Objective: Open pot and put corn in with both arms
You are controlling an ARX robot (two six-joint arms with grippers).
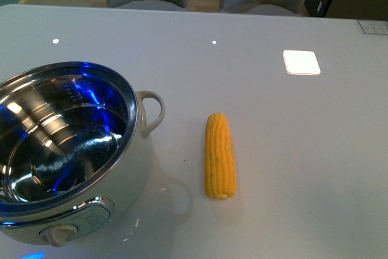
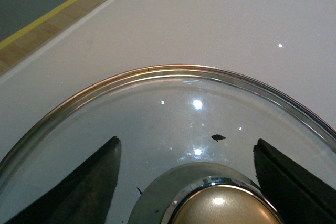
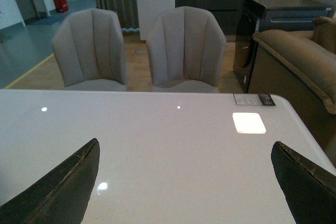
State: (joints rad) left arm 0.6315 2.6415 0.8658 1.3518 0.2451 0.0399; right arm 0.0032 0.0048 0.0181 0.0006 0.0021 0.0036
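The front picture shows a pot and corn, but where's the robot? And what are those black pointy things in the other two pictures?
The robot has two claws, with a camera by each. The front picture is from its body: an open pot and a corn cob lying apart on a white table. The black things are claw fingers. The left claw straddles the knob of a glass lid; whether it's squeezing, I can't tell. The right claw is open, empty.

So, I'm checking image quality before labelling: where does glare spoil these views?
Front view: blue reflections streak the pot interior, and a bright square patch glares on the table. Left wrist view: light spots glint on the glass lid. Right wrist view: that patch again.
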